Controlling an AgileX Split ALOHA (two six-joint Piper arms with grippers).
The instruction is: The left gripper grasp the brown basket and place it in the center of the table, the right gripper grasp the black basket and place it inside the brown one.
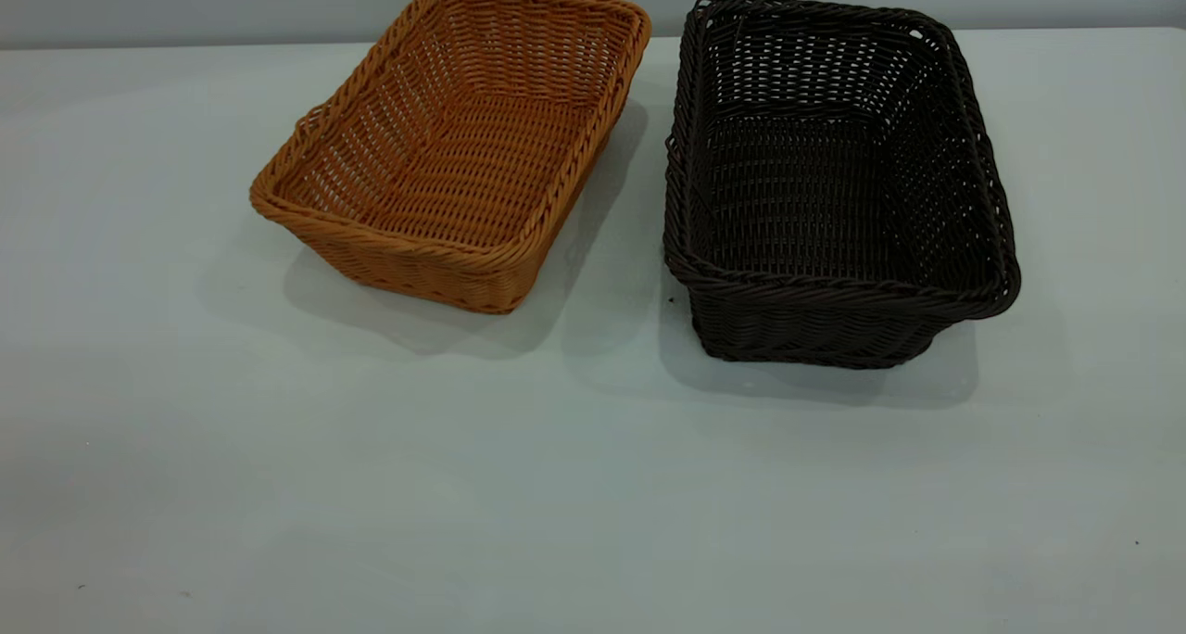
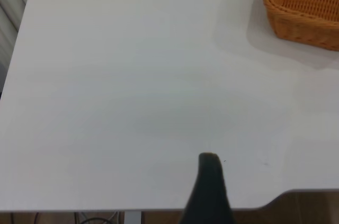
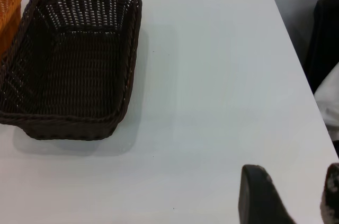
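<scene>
Exterior view shows both baskets standing upright side by side toward the far edge of the table (image 1: 278, 486), close together but not touching. The brown basket (image 1: 454, 147) sits left of centre, turned at an angle; the black basket (image 1: 834, 180) sits right of centre, roughly square to the far edge. Neither arm appears in this view.

From the left wrist I see one dark finger of the left gripper (image 2: 210, 189) over bare tabletop near the bench edge, well apart from the brown basket (image 2: 304, 7) — I cannot tell whether its fingers are apart or together. From the right wrist, the right gripper (image 3: 296, 195) hangs near a bench corner with its fingers spread, holding nothing, the black basket (image 3: 71, 65) well clear of it.

Judgement: both baskets look light and fairly stiff, open-weave, unlikely to slip. I would pinch each by the braided rim on a long side — nothing is grasped yet
</scene>
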